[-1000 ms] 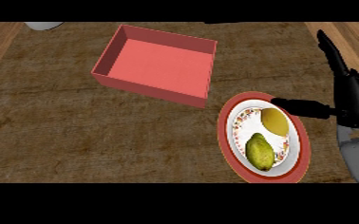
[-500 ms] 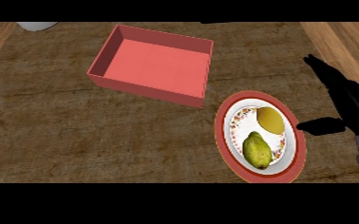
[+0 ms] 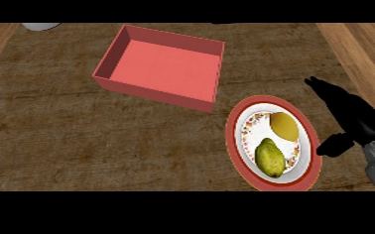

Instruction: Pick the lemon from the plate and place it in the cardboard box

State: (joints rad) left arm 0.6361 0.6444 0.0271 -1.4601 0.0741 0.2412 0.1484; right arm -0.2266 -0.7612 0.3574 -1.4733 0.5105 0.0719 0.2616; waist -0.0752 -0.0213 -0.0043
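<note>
Resting on the red-rimmed round plate with a floral white centre (image 3: pixel 240 129), near the desk's right front corner, the yellow oval lemon (image 3: pixel 284 126) lies on the plate's far half; a green pear-shaped fruit (image 3: pixel 270 157) lies just beside it on the near half, close but possibly not touching. Your right hand (image 3: pixel 345 121) hangs at the plate's right rim, fingers extended and relaxed, thumb spread toward the plate, holding nothing. Left hand is not visible. The red open rectangular box (image 3: pixel 161 67) sits toward the desk's far left, its near right corner close to the plate.

Judgement: the lemon should be light, firm and smooth-skinned, so it may roll or slip on the glazed plate. Take it across its narrower middle from above, fingers on the far side, thumb on the near side, keeping clear of the green fruit.
</note>
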